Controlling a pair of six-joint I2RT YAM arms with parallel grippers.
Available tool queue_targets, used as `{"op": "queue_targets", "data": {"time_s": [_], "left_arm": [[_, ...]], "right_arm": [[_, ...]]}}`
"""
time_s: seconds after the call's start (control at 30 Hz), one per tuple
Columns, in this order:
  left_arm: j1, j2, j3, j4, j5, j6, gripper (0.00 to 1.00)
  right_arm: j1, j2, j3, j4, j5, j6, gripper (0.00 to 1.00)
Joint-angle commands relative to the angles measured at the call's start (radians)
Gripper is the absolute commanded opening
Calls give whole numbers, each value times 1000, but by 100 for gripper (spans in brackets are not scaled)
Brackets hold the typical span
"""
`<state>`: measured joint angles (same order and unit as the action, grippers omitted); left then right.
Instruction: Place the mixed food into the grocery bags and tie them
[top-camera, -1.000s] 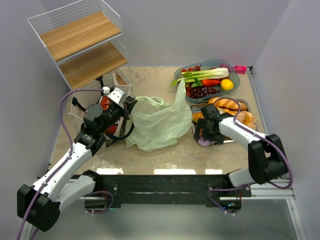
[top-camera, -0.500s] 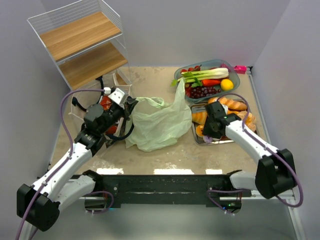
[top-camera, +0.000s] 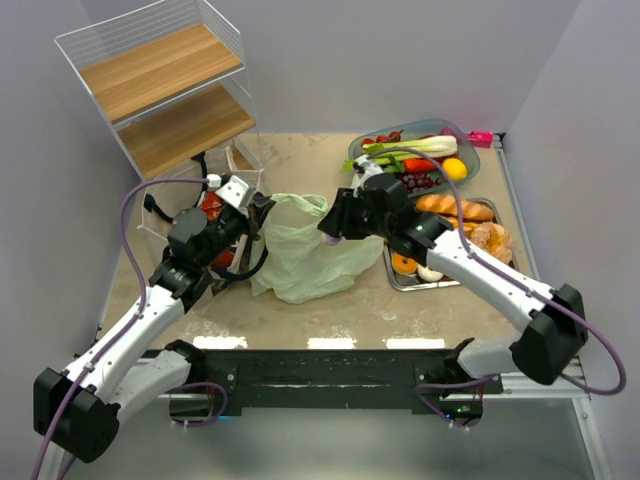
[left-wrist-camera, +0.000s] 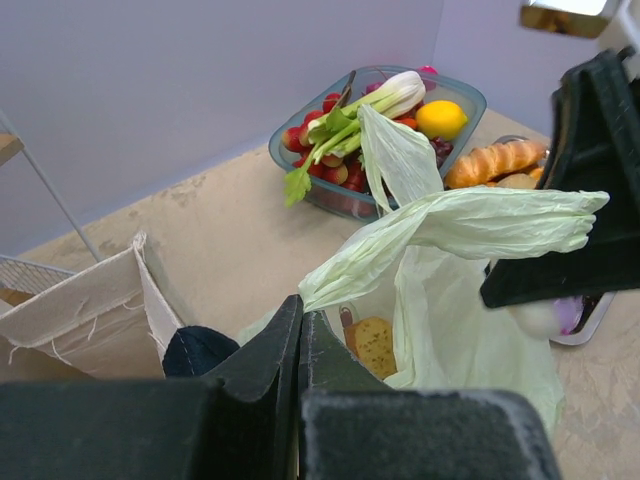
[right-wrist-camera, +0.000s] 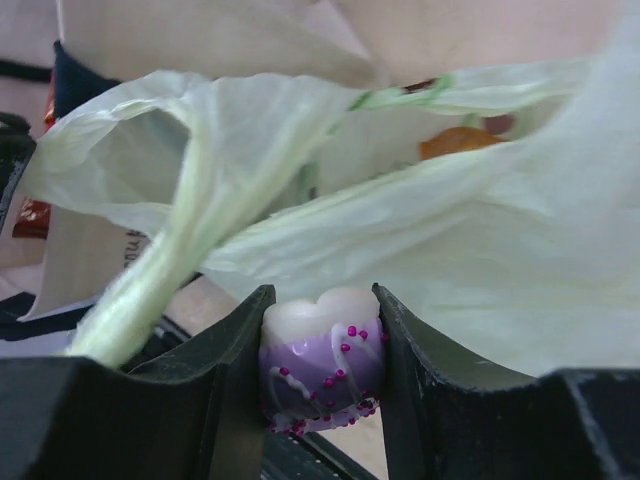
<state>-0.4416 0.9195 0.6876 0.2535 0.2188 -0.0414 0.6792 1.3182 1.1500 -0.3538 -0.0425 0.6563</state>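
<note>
The pale-green grocery bag (top-camera: 312, 255) lies mid-table with its mouth held up. My left gripper (top-camera: 258, 212) is shut on the bag's near rim (left-wrist-camera: 330, 285). My right gripper (top-camera: 333, 228) hovers over the bag's mouth, shut on a purple-iced doughnut (right-wrist-camera: 322, 370) with pink sprinkles. A yellow item (left-wrist-camera: 375, 345) shows inside the bag. The beige canvas tote (left-wrist-camera: 90, 310) stands left of it, with red packets (top-camera: 211, 205) by it. Leek (left-wrist-camera: 370, 105), lemon (left-wrist-camera: 441, 118), grapes and strawberries fill the bowl (top-camera: 470, 150). Bread (top-camera: 455, 208) lies on the metal tray (top-camera: 400, 283).
A wire-and-wood shelf unit (top-camera: 160, 90) stands at the back left. A small pink object (top-camera: 481, 138) sits by the right wall behind the bowl. The walls close in on both sides of the table.
My right gripper closed on the purple doughnut at the tray, lifted it and swung left to the green bag's mouth. The left arm stayed still, holding the bag.
</note>
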Motion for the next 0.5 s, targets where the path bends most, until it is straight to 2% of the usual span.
{"op": "queue_targets", "data": {"time_s": [0.0, 0.47], "left_arm": [[-6, -14, 0, 35, -15, -6, 0], [-8, -10, -3, 44, 10, -6, 0]], "right_arm": [[52, 88, 51, 218, -112, 58, 39], [69, 249, 174, 427, 16, 48, 40]]}}
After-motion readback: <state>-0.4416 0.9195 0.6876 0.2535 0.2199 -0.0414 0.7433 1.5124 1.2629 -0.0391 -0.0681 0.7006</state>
